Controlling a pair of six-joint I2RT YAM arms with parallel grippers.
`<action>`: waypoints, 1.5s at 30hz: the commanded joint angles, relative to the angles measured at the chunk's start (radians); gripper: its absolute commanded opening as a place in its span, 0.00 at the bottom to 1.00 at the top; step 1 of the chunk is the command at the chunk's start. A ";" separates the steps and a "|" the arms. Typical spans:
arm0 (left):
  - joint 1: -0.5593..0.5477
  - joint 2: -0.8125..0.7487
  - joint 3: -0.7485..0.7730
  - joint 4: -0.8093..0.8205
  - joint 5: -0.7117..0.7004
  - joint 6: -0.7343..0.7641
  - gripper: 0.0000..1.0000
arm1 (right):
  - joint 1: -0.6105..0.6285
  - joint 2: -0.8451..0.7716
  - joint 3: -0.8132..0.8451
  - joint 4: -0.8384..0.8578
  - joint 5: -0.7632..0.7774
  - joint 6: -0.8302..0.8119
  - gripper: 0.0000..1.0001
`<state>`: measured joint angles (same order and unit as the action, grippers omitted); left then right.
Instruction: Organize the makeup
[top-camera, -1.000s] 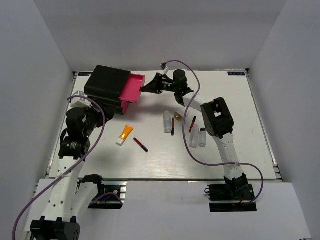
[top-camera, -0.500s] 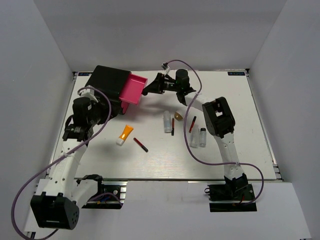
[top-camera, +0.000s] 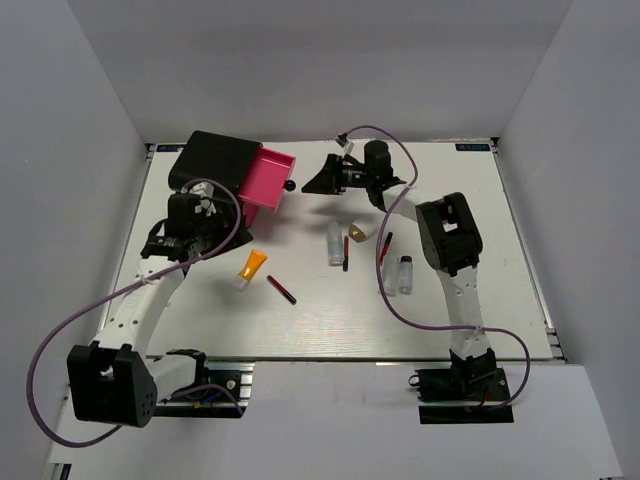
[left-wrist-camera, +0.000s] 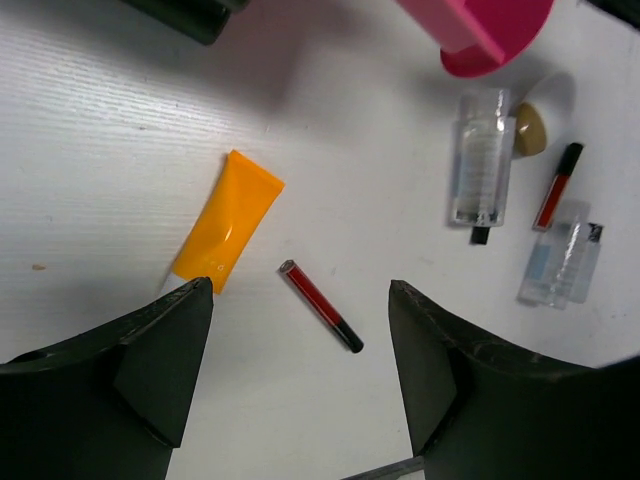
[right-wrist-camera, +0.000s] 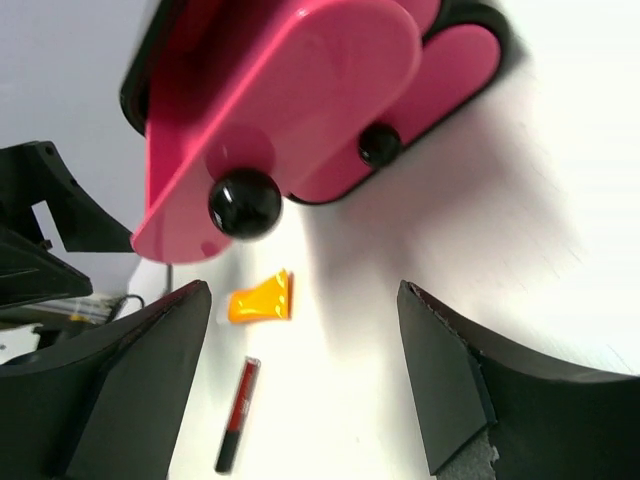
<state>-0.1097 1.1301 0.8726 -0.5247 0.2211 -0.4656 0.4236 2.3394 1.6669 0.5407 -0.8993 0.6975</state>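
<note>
Top external shows me the pink plastic drawer (top-camera: 265, 175) of the black box (top-camera: 212, 163) standing open, nothing visible inside. The makeup is unsorted: the orange white-capped tube (top-camera: 250, 268), dark-red stick (top-camera: 282, 290) and clear bottles (top-camera: 334, 243) lie on the white table (top-camera: 480, 200). My left gripper (left-wrist-camera: 300, 300) and right gripper (right-wrist-camera: 305, 295) both gape wide, empty.

A white table (top-camera: 490, 210) carries everything. At its far left corner sits a black box (top-camera: 210, 165) with a pink drawer (top-camera: 268, 178) standing open toward the middle. In front of the box, toward the near edge, an orange tube (top-camera: 251, 268) lies with its white cap nearest that edge, and a dark-red stick (top-camera: 281, 290) lies just to its right. Around the middle of the table lie a clear bottle (top-camera: 334, 243), a slim dark stick (top-camera: 346, 254) just beside it, a beige egg-shaped piece (top-camera: 356, 234) and a red stick (top-camera: 385, 248). A small bottle (top-camera: 388, 277) and a second small bottle (top-camera: 405, 274) lie side by side nearer the near edge.
</note>
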 joint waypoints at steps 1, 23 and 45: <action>-0.036 0.020 0.011 -0.031 -0.031 0.051 0.81 | -0.031 -0.092 -0.021 -0.068 -0.027 -0.116 0.81; -0.271 0.234 -0.092 0.098 -0.451 0.082 0.66 | -0.128 -0.327 -0.186 -0.372 -0.027 -0.569 0.44; -0.301 0.421 -0.047 0.108 -0.532 0.073 0.41 | -0.183 -0.365 -0.216 -0.326 -0.032 -0.512 0.49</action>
<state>-0.4080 1.5524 0.8085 -0.3958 -0.3016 -0.3923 0.2523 2.0350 1.4662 0.1822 -0.9127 0.1806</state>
